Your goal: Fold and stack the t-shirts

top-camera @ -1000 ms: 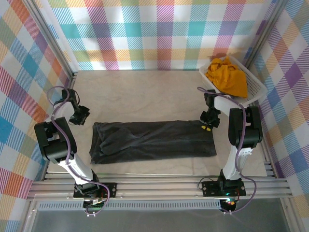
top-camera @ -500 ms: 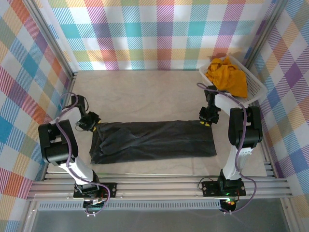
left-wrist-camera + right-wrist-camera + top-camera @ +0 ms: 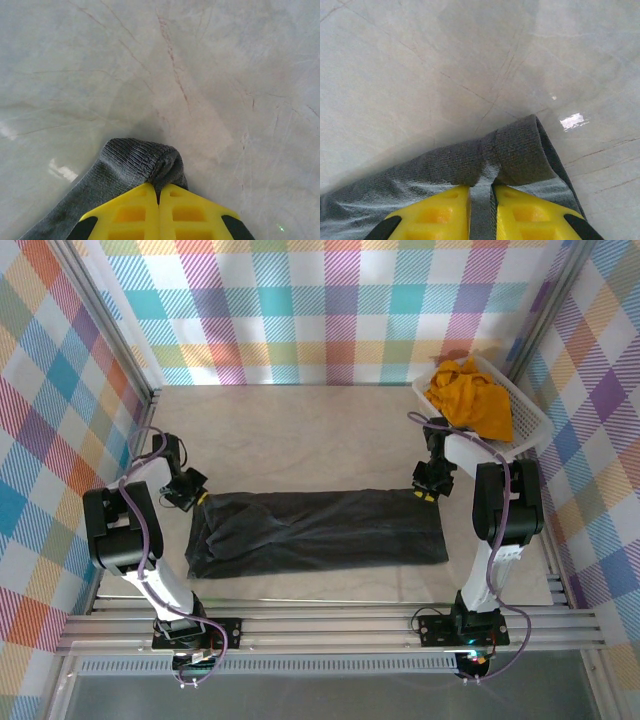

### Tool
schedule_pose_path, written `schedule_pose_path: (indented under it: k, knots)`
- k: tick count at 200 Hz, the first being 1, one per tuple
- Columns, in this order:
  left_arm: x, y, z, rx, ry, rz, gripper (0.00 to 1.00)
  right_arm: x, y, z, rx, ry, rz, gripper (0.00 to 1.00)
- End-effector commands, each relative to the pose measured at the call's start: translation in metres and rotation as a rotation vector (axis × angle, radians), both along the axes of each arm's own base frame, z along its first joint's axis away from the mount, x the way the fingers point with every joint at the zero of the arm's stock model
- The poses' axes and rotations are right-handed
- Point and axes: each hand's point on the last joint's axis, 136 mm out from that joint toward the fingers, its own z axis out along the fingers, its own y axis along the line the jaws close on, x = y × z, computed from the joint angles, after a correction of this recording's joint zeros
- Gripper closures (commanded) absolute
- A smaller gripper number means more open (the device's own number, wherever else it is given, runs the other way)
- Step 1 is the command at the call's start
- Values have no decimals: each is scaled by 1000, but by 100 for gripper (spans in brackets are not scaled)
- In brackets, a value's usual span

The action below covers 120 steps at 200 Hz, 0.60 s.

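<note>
Black t-shirt corner hidden inside left hand; rest cut off below

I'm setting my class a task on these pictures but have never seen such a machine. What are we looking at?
The overhead picture shows a left arm and a right arm bolted at the edge of a table. The other two pictures come from cameras on their wrists. A black shirt lies flat in a long strip. The left end effector pinches its far left corner; the right end effector is partly open at its far right corner. A yellow shirt sits crumpled in a white basket.
</note>
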Motion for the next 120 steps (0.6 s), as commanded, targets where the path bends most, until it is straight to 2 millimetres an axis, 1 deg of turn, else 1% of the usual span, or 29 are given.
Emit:
schedule_pose_path:
  k: [1, 27, 46, 60, 84, 87, 93, 104, 120]
  knots:
    - [-5, 14, 24, 66, -7, 78, 100, -6, -5, -9, -25, 45, -3, 81]
    - [-18, 29, 22, 78, 33, 184, 100, -6, -10, -11, -50, 58, 5, 82]
    - [-19, 39, 19, 64, 46, 250, 100, -7, -14, -12, -69, 70, 12, 83]
    - [-16, 44, 18, 53, 46, 273, 100, -8, -16, -14, -79, 77, 15, 84]
    - [-8, 46, 12, 44, 72, 270, 100, -10, -16, -22, -80, 97, 22, 85]
    - [-10, 55, 12, 44, 77, 294, 100, -10, -16, -22, -82, 98, 22, 85]
    - [-10, 57, 9, 46, 86, 299, 100, -10, -18, -23, -88, 99, 22, 85]
    - [-6, 58, 7, 38, 84, 291, 100, -7, -18, -23, -86, 88, 26, 85]
    - [1, 55, 3, 12, 84, 270, 100, 2, -13, -17, -59, 39, 50, 84]
